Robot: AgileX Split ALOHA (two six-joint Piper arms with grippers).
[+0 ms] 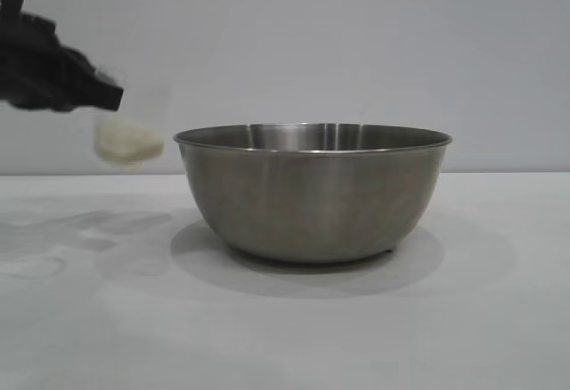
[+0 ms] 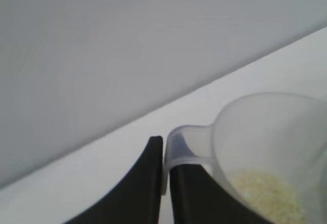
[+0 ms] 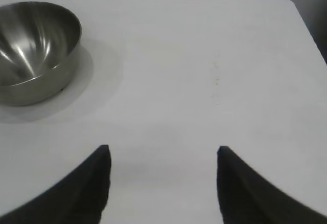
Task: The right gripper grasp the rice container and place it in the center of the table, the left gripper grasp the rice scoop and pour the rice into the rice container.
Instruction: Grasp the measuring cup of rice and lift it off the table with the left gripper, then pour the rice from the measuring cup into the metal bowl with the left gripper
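In the exterior view the rice container [image 1: 313, 192] stands upright in the middle of the frame on the table [image 1: 499, 319], so the placing step looks done. At the upper left the left gripper [image 1: 105, 94] holds the rice scoop [image 1: 132, 134] clear of the tabletop, just left of the bowl's rim and apart from it. A pale mound of rice [image 1: 130, 143] sits in the scoop's bottom. The step in hand, as I judge it, is carrying the scoop over to pour; the next move calls for bringing it right, above the rim, then tipping it so the grains fall inside. What can be seen of the bowl's inside wall looks bare, but its floor is hidden from this angle.

In the left wrist view the left gripper [image 2: 164, 175] is clamped on the rice scoop [image 2: 265, 142] by its handle at the lower middle of the frame, the fingers pressed together on it. The rice [image 2: 265, 191] lies as a shallow layer at the lower right.

In the right wrist view the right gripper [image 3: 162, 155] hangs with its fingers spread and nothing between them, over bare table [image 3: 204, 55]. The rice container [image 3: 30, 50] sits at the upper left, well apart from it, and its inside shows no grains
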